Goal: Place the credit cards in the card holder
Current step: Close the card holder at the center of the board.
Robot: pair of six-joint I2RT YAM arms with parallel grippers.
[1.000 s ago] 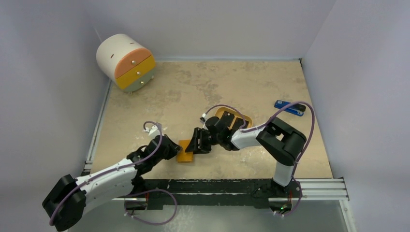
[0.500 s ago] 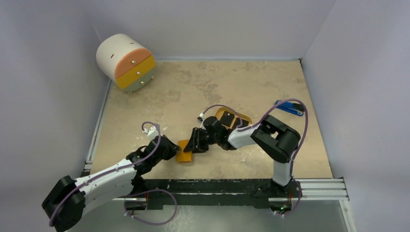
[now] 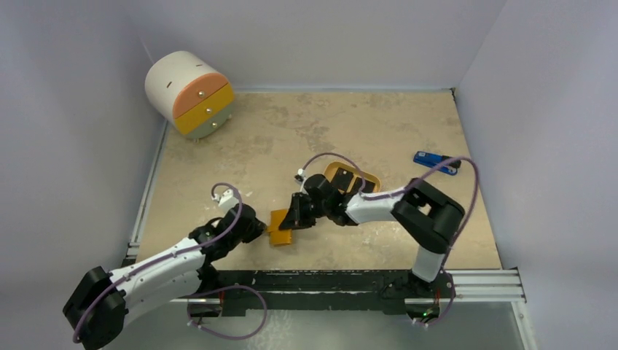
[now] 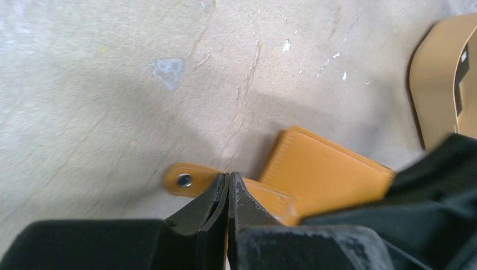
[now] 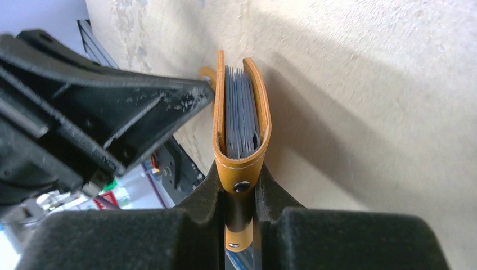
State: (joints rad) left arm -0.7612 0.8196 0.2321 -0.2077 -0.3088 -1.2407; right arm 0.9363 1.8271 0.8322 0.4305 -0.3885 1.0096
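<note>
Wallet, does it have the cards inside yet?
Not yet. The wallet is in hand: the right pincer clamps its folded end, the left pincer pinches its snap flap. Its grey pockets show no black card. The cards lie on the orange tray. Left to do: spread it open, fetch cards, slide them in.
</note>
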